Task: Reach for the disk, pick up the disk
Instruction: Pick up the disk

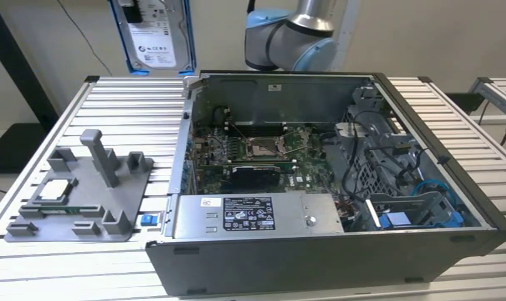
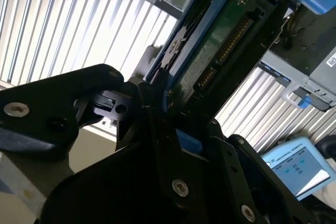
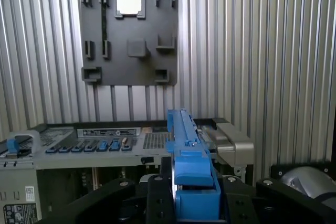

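Observation:
In the exterior view the disk (image 1: 157, 34) hangs upright in the air above the table's far edge, white label facing the camera, blue frame along its sides, its upper part cut off by the picture's edge. My gripper (image 2: 178, 114) is shut on the disk (image 2: 218, 43), whose green circuit board and blue frame stick out beyond the black fingers (image 2: 149, 103). In the first wrist view the disk (image 3: 185, 145) is edge-on, clamped in my gripper (image 3: 191, 190).
An open computer case (image 1: 437, 150) takes up the middle and the exterior view's right of the slatted table (image 1: 127, 106). A grey fixture plate (image 1: 85, 207) with upright posts and a small square silver chip (image 1: 56, 188) lies at the exterior view's left. The arm (image 1: 290, 37) rises behind the case.

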Controlling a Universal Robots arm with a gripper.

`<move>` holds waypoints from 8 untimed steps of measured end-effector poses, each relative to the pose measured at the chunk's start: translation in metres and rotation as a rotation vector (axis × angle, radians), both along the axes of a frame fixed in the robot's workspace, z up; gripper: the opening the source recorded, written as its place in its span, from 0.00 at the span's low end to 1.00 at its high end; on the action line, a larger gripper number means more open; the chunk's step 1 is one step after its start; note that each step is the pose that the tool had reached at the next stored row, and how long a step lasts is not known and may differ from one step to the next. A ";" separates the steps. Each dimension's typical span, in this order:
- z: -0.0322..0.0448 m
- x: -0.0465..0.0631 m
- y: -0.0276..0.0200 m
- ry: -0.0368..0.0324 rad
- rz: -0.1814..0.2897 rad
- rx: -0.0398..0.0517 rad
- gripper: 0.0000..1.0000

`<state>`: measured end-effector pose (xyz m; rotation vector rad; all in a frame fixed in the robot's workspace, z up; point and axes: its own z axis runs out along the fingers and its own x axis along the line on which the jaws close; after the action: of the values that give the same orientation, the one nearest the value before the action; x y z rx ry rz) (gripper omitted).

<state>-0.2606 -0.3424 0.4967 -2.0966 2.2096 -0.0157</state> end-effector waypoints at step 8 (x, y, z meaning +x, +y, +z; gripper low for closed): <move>0.0000 0.036 0.0000 0.0014 0.000 0.0000 0.00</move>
<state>-0.2243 -0.3424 0.4967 -2.0972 2.2105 -0.0143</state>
